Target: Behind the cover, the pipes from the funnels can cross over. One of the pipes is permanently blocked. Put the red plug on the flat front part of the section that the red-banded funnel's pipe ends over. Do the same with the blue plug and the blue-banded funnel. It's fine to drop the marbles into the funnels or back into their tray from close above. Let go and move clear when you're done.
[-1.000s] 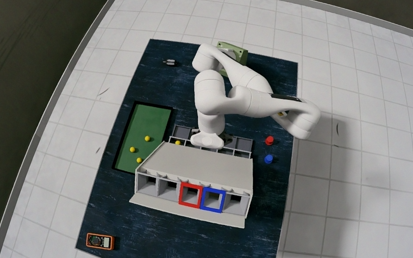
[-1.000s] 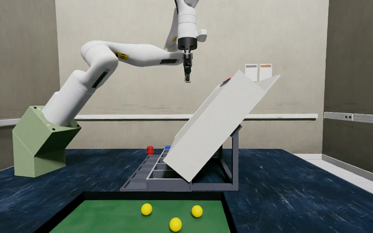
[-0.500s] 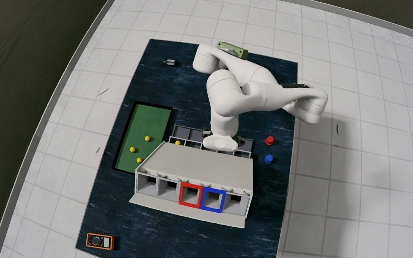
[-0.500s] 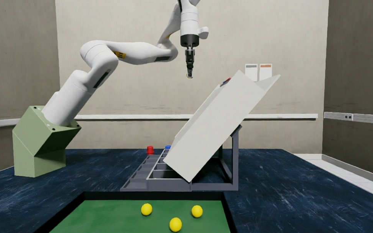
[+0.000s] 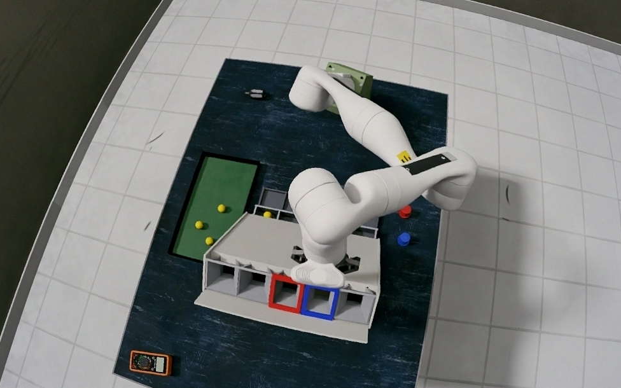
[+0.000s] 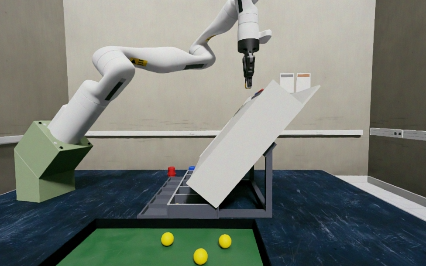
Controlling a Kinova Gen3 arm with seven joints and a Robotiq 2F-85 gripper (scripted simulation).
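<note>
My gripper (image 6: 248, 84) points straight down just above the top edge of the slanted white cover (image 5: 254, 241) (image 6: 247, 142). It is shut on a yellow marble that barely shows between the fingertips. In the top view the wrist hides the fingers, right over the red-banded funnel (image 5: 272, 292) and the blue-banded funnel (image 5: 334, 303). The red plug (image 5: 404, 211) (image 6: 171, 171) and the blue plug (image 5: 403, 238) (image 6: 191, 168) stand on the dark mat beside the row of grey sections (image 5: 273, 196) (image 6: 174, 190). One yellow marble (image 5: 267, 214) lies in a section near the left end.
The green tray (image 5: 226, 178) (image 6: 125, 248) holds three yellow marbles (image 5: 207, 236) (image 6: 200, 256). The arm's green base (image 5: 351, 81) (image 6: 42, 161) stands at the back. An orange multimeter (image 5: 151, 362) lies at the mat's front corner. A small dark object (image 5: 256, 93) lies near the back left.
</note>
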